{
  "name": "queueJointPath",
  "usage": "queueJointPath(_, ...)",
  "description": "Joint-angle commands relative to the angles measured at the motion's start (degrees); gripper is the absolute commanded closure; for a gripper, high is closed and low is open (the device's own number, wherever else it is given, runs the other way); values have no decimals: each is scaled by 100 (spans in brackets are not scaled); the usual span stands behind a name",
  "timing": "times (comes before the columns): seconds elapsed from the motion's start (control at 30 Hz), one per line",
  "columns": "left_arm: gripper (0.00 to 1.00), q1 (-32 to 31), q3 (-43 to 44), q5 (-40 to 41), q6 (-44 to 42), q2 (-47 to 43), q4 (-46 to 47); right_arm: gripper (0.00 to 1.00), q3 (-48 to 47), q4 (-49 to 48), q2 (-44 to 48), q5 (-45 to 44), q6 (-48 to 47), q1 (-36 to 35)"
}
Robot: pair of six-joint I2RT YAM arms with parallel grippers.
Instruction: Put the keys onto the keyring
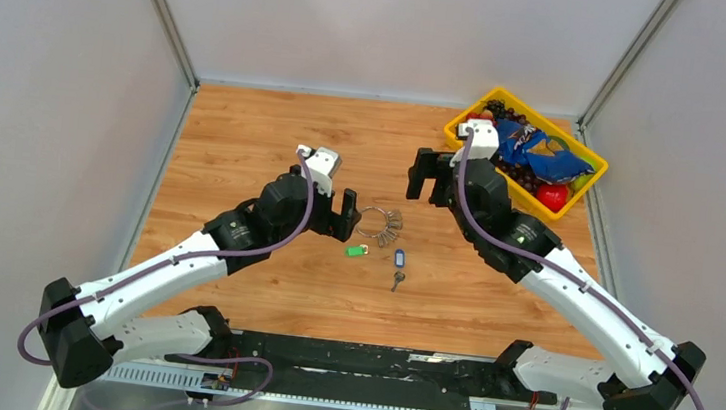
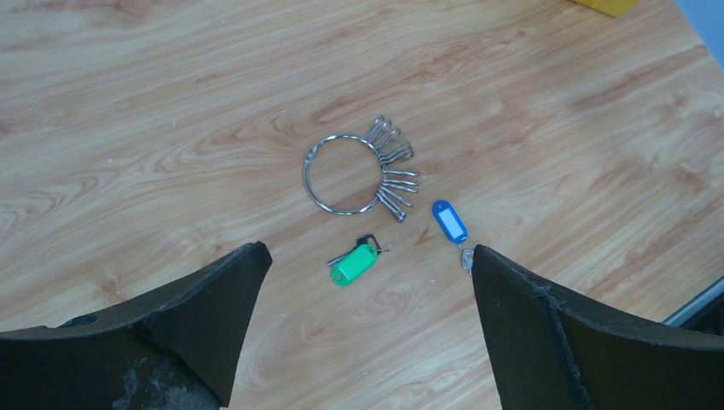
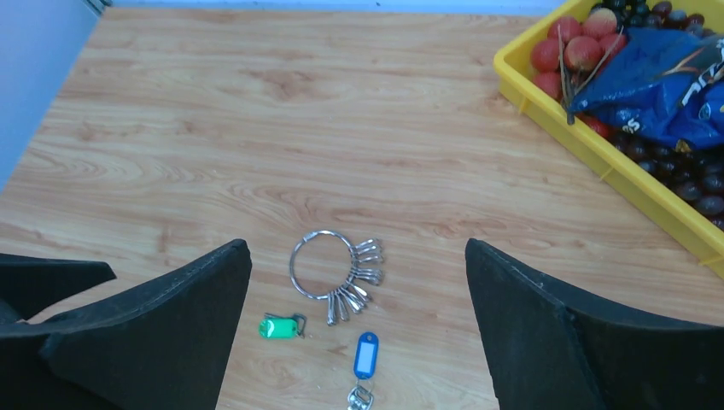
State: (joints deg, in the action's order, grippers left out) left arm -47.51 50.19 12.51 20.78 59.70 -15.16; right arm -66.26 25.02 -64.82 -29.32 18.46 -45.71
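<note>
Left end effector (image 2: 367, 250) and right end effector (image 3: 356, 244), both spread, hover above keys (image 2: 354, 263)

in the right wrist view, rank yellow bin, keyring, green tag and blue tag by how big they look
1. yellow bin
2. keyring
3. green tag and blue tag: about alike, so not ranked
</note>
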Motion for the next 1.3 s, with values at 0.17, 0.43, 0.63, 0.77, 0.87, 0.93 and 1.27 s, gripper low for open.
queueJointPath(0.17, 0, 7, 70, -150, -82, -228, 77, 0, -138, 261, 279, -75, -297, -3)
queueJointPath(0.43, 0, 5, 25, 69, -162, 1, 107, 0, 145, 645, 101, 147, -472, -4)
queueJointPath(0.63, 0, 260, -153, 17, -2, 280, 141, 4, 626, 689, -138, 581, -484, -1)
queueJointPath(0.77, 0, 513, -310, -123, 128, 427, 208, 8, 818, 660, -450, 759, -338, -6)
queueJointPath(0.87, 0, 759, -492, -220, 244, 398, 246, 13, 939, 495, -785, 1035, -235, -7)
queueJointPath(0.93, 0, 984, -629, -376, 400, 338, 302, 19, 1002, 335, -1077, 1258, -176, 0)
queueJointPath(1.27, 0, 1277, -1143, -337, 582, -181, 449, 52, 1062, -328, -2111, 1984, 378, -7)
